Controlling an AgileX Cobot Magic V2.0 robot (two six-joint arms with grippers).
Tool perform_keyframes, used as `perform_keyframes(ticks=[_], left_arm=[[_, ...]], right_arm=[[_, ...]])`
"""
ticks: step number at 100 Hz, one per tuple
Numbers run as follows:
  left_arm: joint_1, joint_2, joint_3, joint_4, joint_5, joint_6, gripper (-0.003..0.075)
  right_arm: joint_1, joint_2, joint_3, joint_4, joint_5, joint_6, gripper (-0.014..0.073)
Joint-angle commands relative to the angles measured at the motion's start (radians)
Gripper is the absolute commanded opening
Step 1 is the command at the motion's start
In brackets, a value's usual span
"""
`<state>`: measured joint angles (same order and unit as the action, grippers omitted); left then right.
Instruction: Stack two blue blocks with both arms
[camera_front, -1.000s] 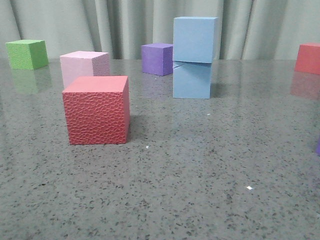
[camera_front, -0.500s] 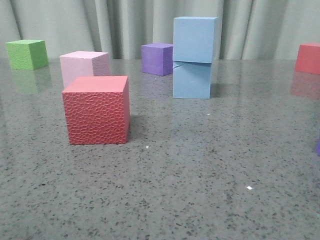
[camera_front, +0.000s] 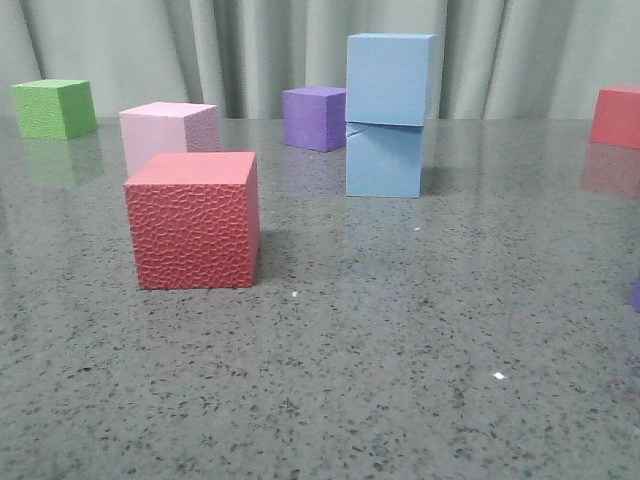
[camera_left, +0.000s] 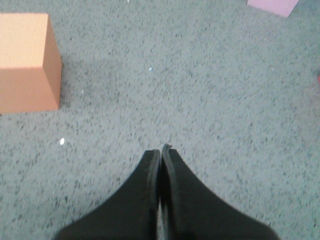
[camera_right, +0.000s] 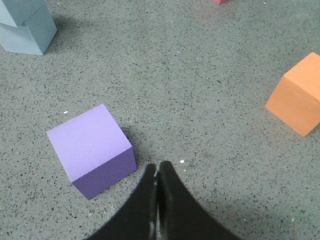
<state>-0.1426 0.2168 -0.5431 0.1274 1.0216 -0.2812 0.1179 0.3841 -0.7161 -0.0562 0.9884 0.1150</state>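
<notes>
Blue blocks stand stacked at mid-tabletop, upper block (camera_front: 389, 78) resting on lower block (camera_front: 384, 159), a thin gap showing at one seam corner; you risk a topple if either arm brushes them; left tool (camera_left: 160, 154) and right tool (camera_right: 157, 171) hover closed, empty, well apart from the stack.

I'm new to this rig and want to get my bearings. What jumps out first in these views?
The tower of two blue blocks stands toward the back of the table, one cube atop the other. A big textured red cube sits nearest on the left. Both the left gripper and the right gripper are shut and empty.
</notes>
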Motion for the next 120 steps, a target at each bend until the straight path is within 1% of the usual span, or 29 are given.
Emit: perform_keyframes(ticks=[1, 13, 25, 32, 42, 51, 59, 76, 88, 100, 120], left_arm=[[0.003, 0.013, -0.020, 0.001, -0.154, -0.009, -0.0019], [0.003, 0.013, 0.025, 0.046, -0.379, -0.009, -0.0019], [0.003, 0.013, 0.100, 0.055, -0.622, 0.000, -0.0019], [0.003, 0.013, 0.154, 0.064, -0.735, 0.000, -0.0019], [0.003, 0.013, 0.232, 0.072, -0.839, 0.000, -0.0019], [0.003, 0.013, 0.295, 0.081, -0.879, 0.000, -0.0019], [0.008, -0.001, 0.340, 0.082, -0.881, 0.000, -0.0019], [0.059, -0.117, 0.438, 0.078, -0.881, 0.000, -0.0019], [0.094, -0.199, 0.491, 0.027, -0.877, 0.005, -0.0019], [0.110, -0.249, 0.532, -0.067, -0.877, 0.085, -0.0019], [0.110, -0.254, 0.565, -0.070, -0.897, 0.097, -0.0019]], right_arm=[[-0.008, 0.003, -0.020, -0.002, -0.071, -0.007, -0.0069], [-0.008, 0.003, -0.020, -0.002, -0.071, -0.007, -0.0069], [-0.008, 0.003, -0.020, -0.002, -0.071, -0.007, -0.0069], [-0.008, 0.003, -0.020, -0.002, -0.071, -0.007, -0.0069], [-0.008, 0.003, -0.020, -0.002, -0.071, -0.007, -0.0069], [-0.008, 0.003, -0.020, -0.002, -0.071, -0.007, -0.0069], [-0.008, 0.003, -0.020, -0.002, -0.071, -0.007, -0.0069], [-0.008, 0.003, -0.020, -0.002, -0.071, -0.007, -0.0069], [-0.008, 0.003, -0.020, -0.002, -0.071, -0.007, -0.0069], [-0.008, 0.003, -0.020, -0.002, -0.071, -0.007, -0.0069], [-0.008, 0.003, -0.020, -0.002, -0.070, -0.007, -0.0069]])
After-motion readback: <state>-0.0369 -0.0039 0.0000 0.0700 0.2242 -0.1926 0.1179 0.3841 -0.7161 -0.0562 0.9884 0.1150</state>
